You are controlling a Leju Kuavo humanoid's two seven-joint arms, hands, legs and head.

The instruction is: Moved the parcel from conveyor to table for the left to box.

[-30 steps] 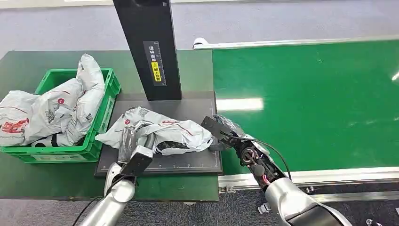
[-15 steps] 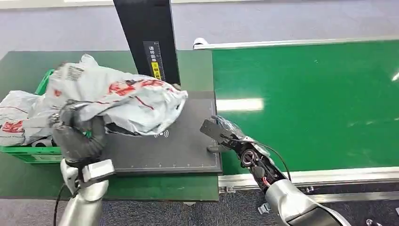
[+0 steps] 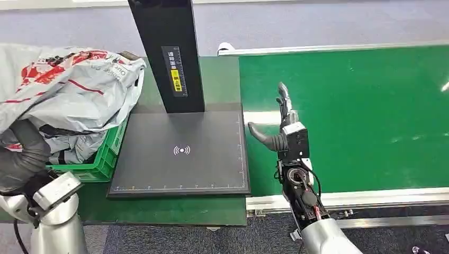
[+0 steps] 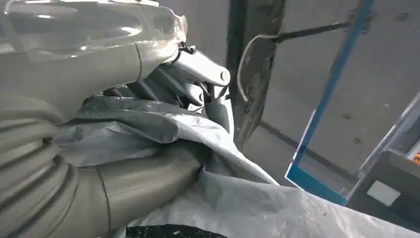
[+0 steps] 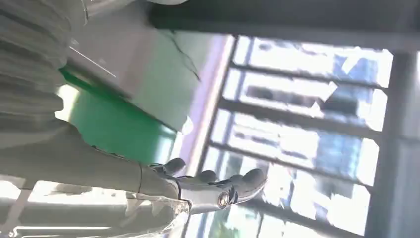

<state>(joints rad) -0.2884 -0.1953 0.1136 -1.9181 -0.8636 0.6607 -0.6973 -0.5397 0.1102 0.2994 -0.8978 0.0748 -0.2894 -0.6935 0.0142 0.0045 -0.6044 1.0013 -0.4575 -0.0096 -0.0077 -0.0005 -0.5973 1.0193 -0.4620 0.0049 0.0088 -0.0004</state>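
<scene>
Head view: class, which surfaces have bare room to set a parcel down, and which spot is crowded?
Bare: the black pad between crate and belt, and the green belt beyond the right robot hand. Crowded: the crate, heaped with bags.

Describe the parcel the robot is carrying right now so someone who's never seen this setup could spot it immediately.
Start at the tall black post rising from the dark scanner pad, then look to the green crate beside the pad, on the side away from the conveyor. The carried parcel is the grey plastic mailer with red print held up over that crate by the left robot hand; the other bags lie down inside the crate.
</scene>
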